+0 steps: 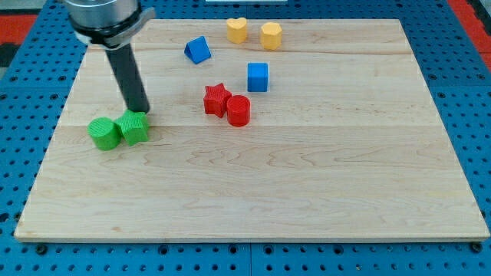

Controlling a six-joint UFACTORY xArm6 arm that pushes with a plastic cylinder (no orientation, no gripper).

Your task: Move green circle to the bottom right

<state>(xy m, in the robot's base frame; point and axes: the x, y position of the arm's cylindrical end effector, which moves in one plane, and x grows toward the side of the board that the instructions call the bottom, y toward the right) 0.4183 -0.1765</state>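
Camera view. The wooden board point(307, 192) lies on a blue pegboard surface point(476, 92) that shows on all sides. The board's bottom half and its right side carry no blocks, including the bottom right corner.

The green circle point(103, 133) stands near the board's left edge, about midway down. It is a short ribbed cylinder, bright green. A second green block point(134, 127), shape unclear, touches it on the right.

My tip point(140, 111) sits just above that second green block, at or against its top edge. My tool is a plain rod; it grasps nothing.

Toward the board's top middle stand a blue block point(198, 50), a blue cube point(258, 77), two yellow blocks point(237, 30) point(271, 35), a red star point(216, 100) and a red cylinder point(238, 110).
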